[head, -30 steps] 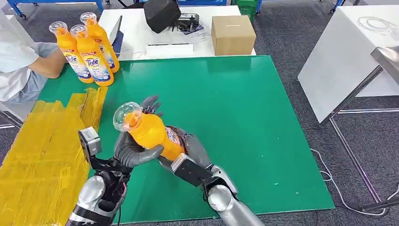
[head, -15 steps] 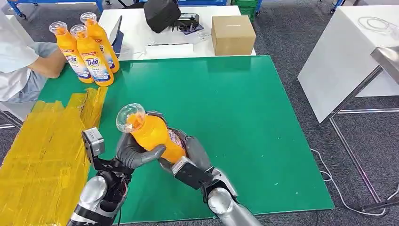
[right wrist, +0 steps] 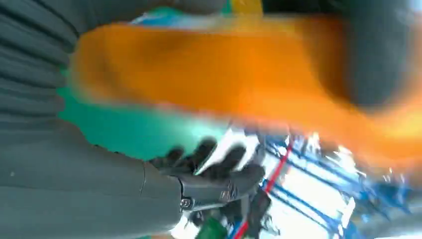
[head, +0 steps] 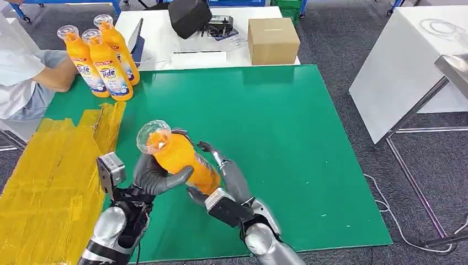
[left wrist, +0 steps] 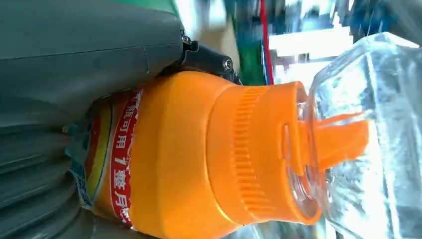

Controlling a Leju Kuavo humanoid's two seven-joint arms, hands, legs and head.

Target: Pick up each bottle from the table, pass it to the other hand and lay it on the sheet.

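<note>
Mid-handover: the left hand (head: 157, 175) gripped the bottle (head: 179, 160), the right hand (head: 223, 174) had opened; three bottles (head: 102, 58) remained on the tabletop (head: 287, 127)

Green mat (head: 287, 138) lies bare to the right — 3 bottles (head: 105, 61) crowd its far-left corner.
</note>
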